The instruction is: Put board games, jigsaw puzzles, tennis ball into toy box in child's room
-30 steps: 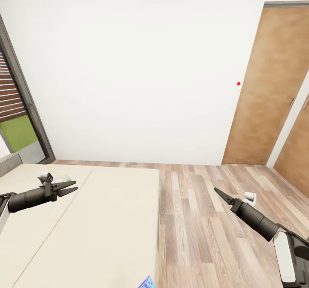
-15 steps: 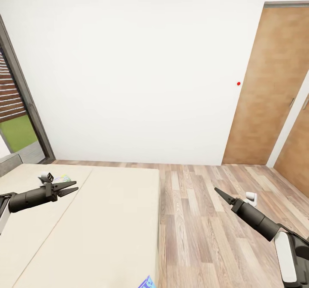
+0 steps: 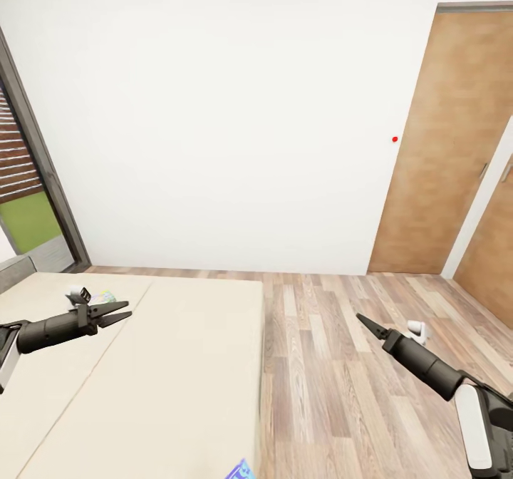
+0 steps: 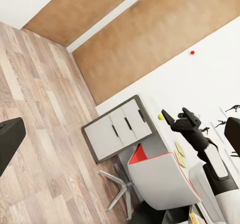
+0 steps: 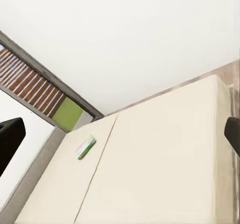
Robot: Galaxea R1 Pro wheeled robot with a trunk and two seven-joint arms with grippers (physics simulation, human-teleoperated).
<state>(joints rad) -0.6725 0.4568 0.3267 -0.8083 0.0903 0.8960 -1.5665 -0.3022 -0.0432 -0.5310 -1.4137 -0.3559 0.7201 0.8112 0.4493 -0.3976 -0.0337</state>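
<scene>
The bed (image 3: pixel 178 365), beige and in two sections, takes up the lower left of the head view. On its far left part lies a pale colourful board game (image 3: pixel 102 297), just behind my left gripper (image 3: pixel 120 314), which hovers open and empty above the mattress. The right wrist view shows that flat box (image 5: pixel 86 147) on the bed (image 5: pixel 160 169). A blue board game (image 3: pixel 241 470) peeks in at the bed's near corner. My right gripper (image 3: pixel 364 320) is open and empty over the wood floor. In the left wrist view a small tennis ball (image 4: pixel 160 116) rests by the table's drawer unit (image 4: pixel 118 129).
A white wall stands ahead, with a dark-framed window (image 3: pixel 28 179) at the left and wooden doors (image 3: pixel 449 151) at the right. A small white object (image 3: pixel 419 331) by my right gripper is the camera on that wrist. A white and red chair (image 4: pixel 162 179) stands by the table.
The whole view has shifted very slightly, so the camera moved. Both arms keep the same pose, and nothing was taken or let go.
</scene>
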